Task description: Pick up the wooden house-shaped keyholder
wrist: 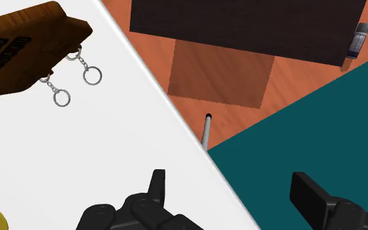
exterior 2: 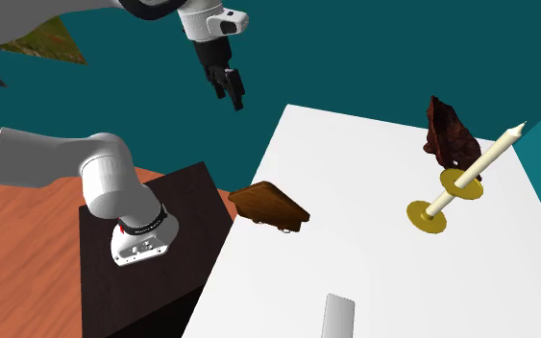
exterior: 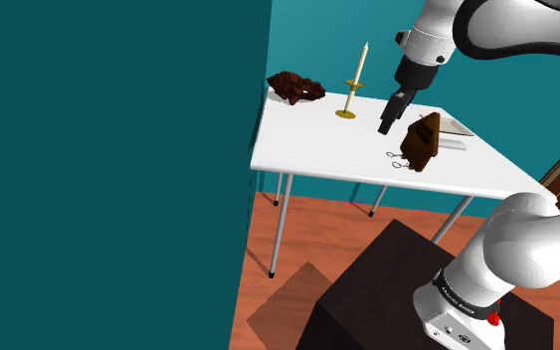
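Wooden keyholder [exterior: 422,141] looks stiff and light; my gripper [exterior: 391,117], wide open and empty, should pinch its flat faces.

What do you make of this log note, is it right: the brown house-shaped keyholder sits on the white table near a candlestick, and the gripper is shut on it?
One part is wrong. The gripper is open, not shut on the keyholder. The wrist view shows its fingers standing apart, with the keyholder off to one side and untouched. The rest holds: the keyholder sits on the white table near the candlestick.
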`<state>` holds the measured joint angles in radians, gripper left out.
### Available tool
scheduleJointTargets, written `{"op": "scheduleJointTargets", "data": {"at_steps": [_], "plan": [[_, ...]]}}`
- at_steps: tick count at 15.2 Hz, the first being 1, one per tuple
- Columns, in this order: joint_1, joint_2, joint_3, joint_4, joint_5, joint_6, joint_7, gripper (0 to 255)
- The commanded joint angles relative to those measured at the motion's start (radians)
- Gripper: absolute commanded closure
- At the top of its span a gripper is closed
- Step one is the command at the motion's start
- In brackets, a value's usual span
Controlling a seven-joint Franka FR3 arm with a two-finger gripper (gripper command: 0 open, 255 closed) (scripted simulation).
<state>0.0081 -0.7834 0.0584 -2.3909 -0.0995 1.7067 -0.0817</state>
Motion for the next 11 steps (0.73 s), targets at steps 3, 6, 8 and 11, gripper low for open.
{"op": "scheduleJointTargets", "data": {"at_steps": [3, 6, 8, 11], "plan": [[-0.015, 0.015, -0.045, -0.023, -0.015, 0.02, -0.041, 0], [-0.038, 0.046, -0.112, -0.049, -0.038, 0.051, -0.102, 0], [-0.054, 0.073, -0.157, -0.062, -0.053, 0.073, -0.142, 0], [-0.077, 0.124, -0.223, -0.074, -0.076, 0.107, -0.203, 0]]}}
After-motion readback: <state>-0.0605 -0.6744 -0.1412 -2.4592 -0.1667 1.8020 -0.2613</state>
